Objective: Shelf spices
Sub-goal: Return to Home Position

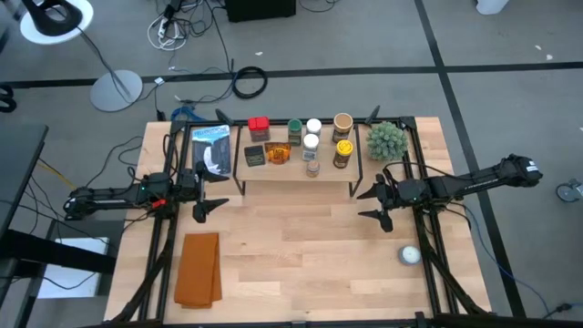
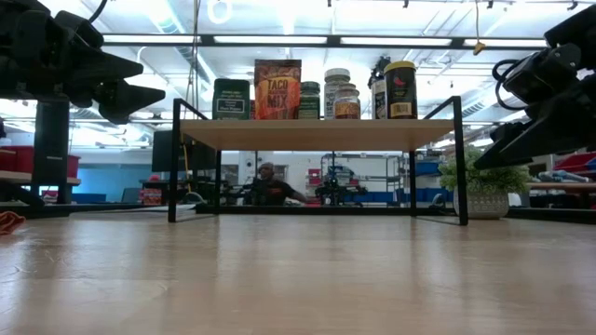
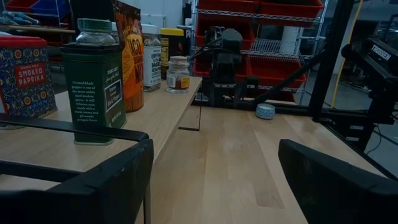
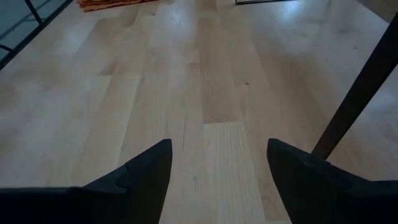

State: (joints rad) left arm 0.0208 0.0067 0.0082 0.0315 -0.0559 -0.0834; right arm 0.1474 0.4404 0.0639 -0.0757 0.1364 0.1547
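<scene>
**Grippers wide and empty, spices up on the shelf**

Nearest us in the left wrist view, the left gripper [image 3: 214, 165] has its two dark fingers spread wide with nothing between them. The right gripper [image 4: 217, 158] is the same, wide apart over bare table [image 4: 205, 74]. In the high view the left gripper sits mid-left of frame and the right one mid-right. Both are off the shelf [image 1: 296, 179] and touch nothing.

The spices [image 1: 301, 141] stand clustered on the shelf board at upper centre of the high view. The red square tin [image 1: 259, 127] is at the cluster's upper left and the yellow-lidded jar [image 1: 342, 150] at its right. In the low view the taco mix packet [image 2: 277, 89] stands upright among them, and we see nothing under the board. The plant ball [image 1: 386, 139] is just right of the shelf, the white round object [image 1: 410, 255] at lower right, and the orange cloth [image 1: 199, 267] at lower left.

Handling, as we judge it:
- **Jars:** small, stiff and light. The glass ones are probably smooth and breakable, so we'd grip them around the body just under the lid.
- **Green tin [image 3: 93, 93]:** flat sides, so we'd pinch it across those.
- **Packet:** soft and tippy, so we'd take it low on the body.

The task looks done.
</scene>
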